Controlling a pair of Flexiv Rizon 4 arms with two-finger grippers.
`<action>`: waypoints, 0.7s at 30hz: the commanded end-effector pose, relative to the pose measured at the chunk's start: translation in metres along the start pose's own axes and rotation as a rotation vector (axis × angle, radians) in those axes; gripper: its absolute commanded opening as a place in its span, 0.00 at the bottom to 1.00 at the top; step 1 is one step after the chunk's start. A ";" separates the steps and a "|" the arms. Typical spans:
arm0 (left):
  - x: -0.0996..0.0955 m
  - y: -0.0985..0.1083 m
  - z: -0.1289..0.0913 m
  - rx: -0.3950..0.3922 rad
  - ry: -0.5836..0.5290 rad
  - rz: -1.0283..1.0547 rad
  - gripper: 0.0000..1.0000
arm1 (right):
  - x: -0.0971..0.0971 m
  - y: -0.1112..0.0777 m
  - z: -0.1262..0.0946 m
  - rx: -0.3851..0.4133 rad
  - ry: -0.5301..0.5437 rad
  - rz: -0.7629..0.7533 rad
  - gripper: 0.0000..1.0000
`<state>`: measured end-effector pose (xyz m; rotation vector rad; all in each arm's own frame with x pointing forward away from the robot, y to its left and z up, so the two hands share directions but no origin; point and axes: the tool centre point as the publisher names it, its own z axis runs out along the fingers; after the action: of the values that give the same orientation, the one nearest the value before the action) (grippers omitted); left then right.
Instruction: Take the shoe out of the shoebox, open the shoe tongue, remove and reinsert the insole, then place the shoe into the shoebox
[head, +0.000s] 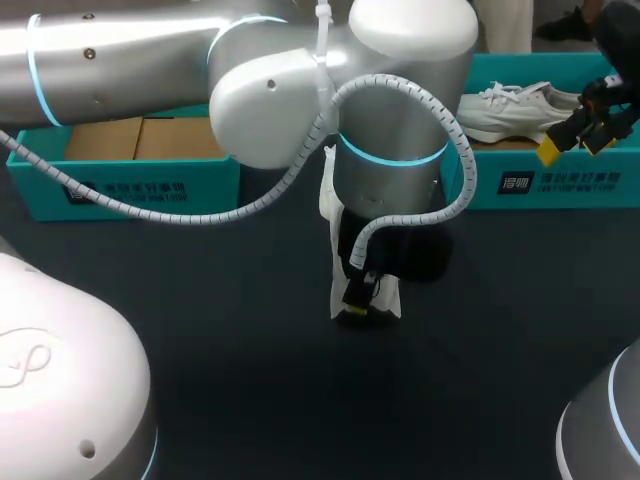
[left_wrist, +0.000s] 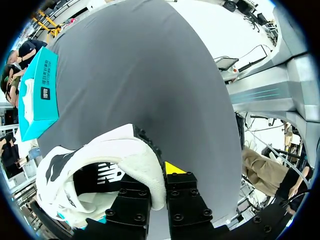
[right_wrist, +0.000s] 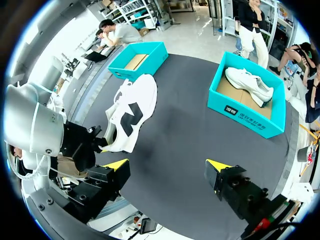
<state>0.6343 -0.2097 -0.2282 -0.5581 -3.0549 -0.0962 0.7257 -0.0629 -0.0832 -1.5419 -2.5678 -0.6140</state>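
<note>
The left gripper (left_wrist: 159, 192) pinches the padded heel collar of the white shoe (left_wrist: 107, 160), with one finger inside the opening and the other outside the heel. The shoe is out of its box, over the middle of the table (head: 250, 380). Whether its sole or side rests on the cloth I cannot tell.

The right gripper (right_wrist: 167, 165) is spread and empty, near the far right corner, over the near wall of the second shoebox (head: 560, 185), which holds another white shoe (head: 515, 110). The empty shoebox (head: 120, 185) sits at the far left corner.

**Risks**
- The only hold is on soft padding at one end, so the shoe may pivot or slide out once the tongue or insole is pulled.
- Pulling the insole against that one pinch could drag the whole shoe along instead of freeing the liner.
- The right gripper is well apart from the held shoe and close to the boxed one. A careless descent would catch the wrong shoe or the box wall.
- In the head view the left arm covers most of the shoe, so the tongue is hard to aim for.

**Writing**
- Both teal boxes carry a small black mark and a line of dark print on their side walls.
- The held shoe bears a bold black letter logo on its side and white print on the insole.
- None of this is read out here.
</note>
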 end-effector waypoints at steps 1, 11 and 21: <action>0.000 0.001 -0.001 0.001 -0.001 0.000 0.00 | -0.001 0.003 0.000 0.006 0.001 0.001 1.00; -0.021 0.054 -0.024 0.012 -0.004 -0.047 0.00 | -0.001 0.003 0.000 0.006 0.001 0.001 1.00; -0.027 0.142 -0.061 0.084 0.071 0.032 0.00 | -0.001 0.003 0.000 0.006 0.001 0.001 1.00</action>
<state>0.6944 -0.1437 -0.1737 -0.6123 -2.9534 -0.1099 0.7257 -0.0629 -0.0832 -1.5419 -2.5677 -0.6140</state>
